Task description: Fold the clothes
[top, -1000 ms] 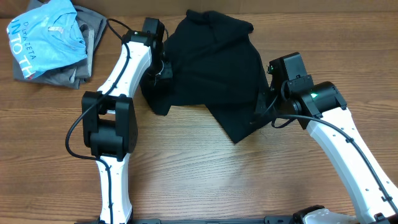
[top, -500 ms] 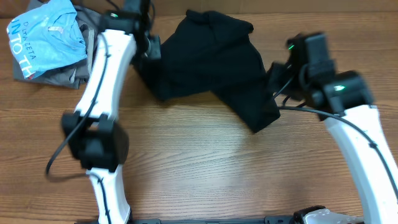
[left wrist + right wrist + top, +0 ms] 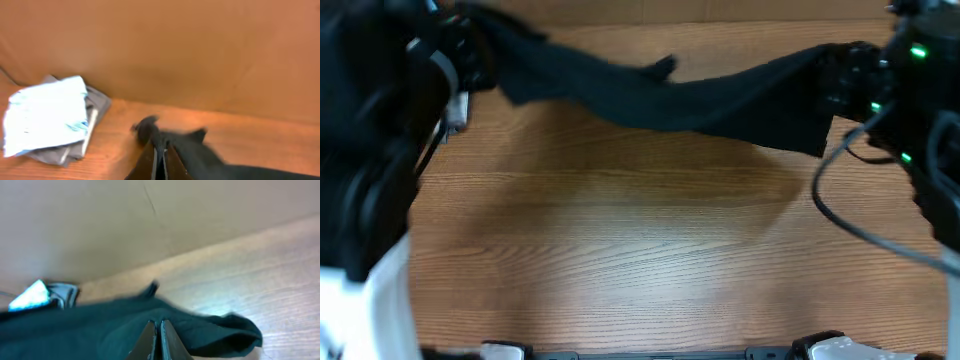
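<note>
Left gripper (image 3: 159, 157): jaws pinched almost together on one edge of the black cloth garment (image 3: 700, 110). Right gripper (image 3: 155, 337): equally narrow, clamped on the opposite edge. The garment hangs as a sagging band stretched between the two, above the brown wooden table (image 3: 620, 260). A stack of light blue and grey folded clothes (image 3: 47, 117) lies at the table's left rear. Assessed step: spreading the garment. The next move calls for laying it down flat and level, both grips firm.
</note>
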